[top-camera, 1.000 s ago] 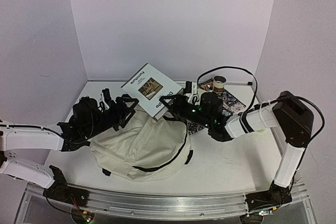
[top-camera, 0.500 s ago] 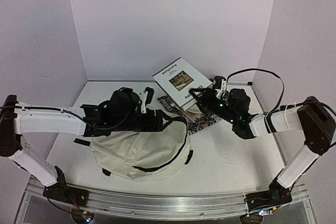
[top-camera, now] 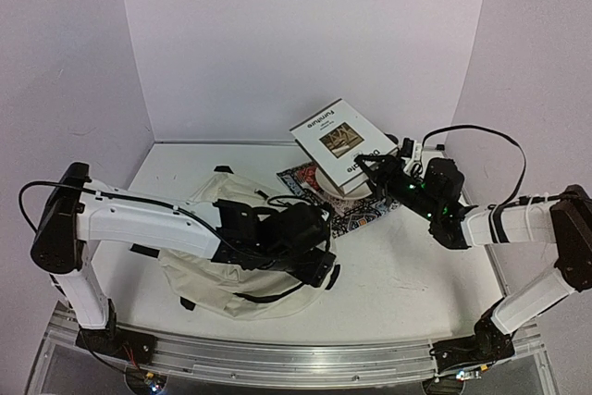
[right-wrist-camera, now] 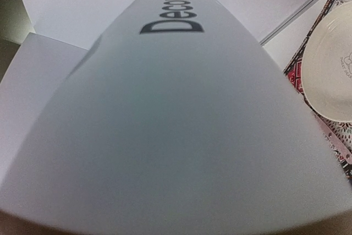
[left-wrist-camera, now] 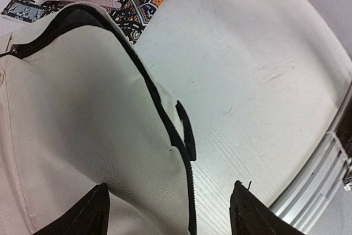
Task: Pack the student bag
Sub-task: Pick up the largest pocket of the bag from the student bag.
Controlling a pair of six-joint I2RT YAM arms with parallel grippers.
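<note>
One student bag (top-camera: 227, 270), soft cream fabric with black zipper trim, slumped on the scuffed white tabletop (top-camera: 407, 279), left of centre. Left gripper (left-wrist-camera: 168, 213) splayed wide over its zipper edge, empty. Right gripper (top-camera: 372, 168) clamps a stiff, glossy white book (top-camera: 338, 141), raised and tilted near the patterned mat (top-camera: 356, 216). Pale lilac walls (top-camera: 296, 34).

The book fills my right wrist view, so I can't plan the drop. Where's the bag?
Observer: The bag lies near-left on the table, off to the left of the book, which the right fingers hold up at the back.
Operator: And the left arm?
Observer: The left fingers are open, right over the bag's black zipper edge.
</note>
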